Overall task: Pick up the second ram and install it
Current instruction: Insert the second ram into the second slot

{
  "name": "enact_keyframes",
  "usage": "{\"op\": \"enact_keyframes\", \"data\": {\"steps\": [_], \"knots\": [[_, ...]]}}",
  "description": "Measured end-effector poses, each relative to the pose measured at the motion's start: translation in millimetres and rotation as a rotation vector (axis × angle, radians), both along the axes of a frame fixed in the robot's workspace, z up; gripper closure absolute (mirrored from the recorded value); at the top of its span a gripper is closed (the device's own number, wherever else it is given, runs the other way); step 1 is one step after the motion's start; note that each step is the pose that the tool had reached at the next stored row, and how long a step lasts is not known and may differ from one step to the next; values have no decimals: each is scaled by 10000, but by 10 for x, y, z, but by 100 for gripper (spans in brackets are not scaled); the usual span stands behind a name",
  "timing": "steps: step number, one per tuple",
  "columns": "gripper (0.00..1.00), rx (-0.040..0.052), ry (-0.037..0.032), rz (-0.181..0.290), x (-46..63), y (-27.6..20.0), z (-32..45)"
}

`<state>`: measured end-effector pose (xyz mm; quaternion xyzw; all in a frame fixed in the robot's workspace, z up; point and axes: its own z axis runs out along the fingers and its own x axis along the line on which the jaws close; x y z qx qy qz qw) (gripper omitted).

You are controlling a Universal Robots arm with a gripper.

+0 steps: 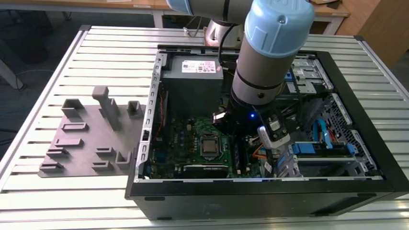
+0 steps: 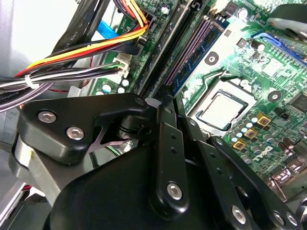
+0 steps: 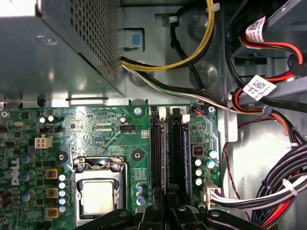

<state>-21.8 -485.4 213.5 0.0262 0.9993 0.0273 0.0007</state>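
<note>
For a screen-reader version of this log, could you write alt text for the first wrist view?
Looking down into an open computer case, the gripper sits just over the memory slots on the green motherboard. The processor socket lies beside the slots, the grey power supply lies beyond the board, and bundled cables run along the other side.

The ribbed silver metal table [image 1: 76, 62] looks smooth and dully shiny. The black end effector [image 2: 158, 103] links appear matt plastic or coated metal, fastened by bright screws. The glossy green circuit board [image 3: 103, 127] carries a brushed-metal square processor lid [image 3: 98, 197].
</note>
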Motion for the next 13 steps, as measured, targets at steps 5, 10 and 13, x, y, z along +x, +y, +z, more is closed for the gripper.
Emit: {"op": "enact_keyframes", "data": {"steps": [5,10,13], "knots": [[89,-33,-2,-1,0,-4,-1],[89,-52,-1,8,0,-7,31],[89,-56,-1,201,0,-7,31]]}}
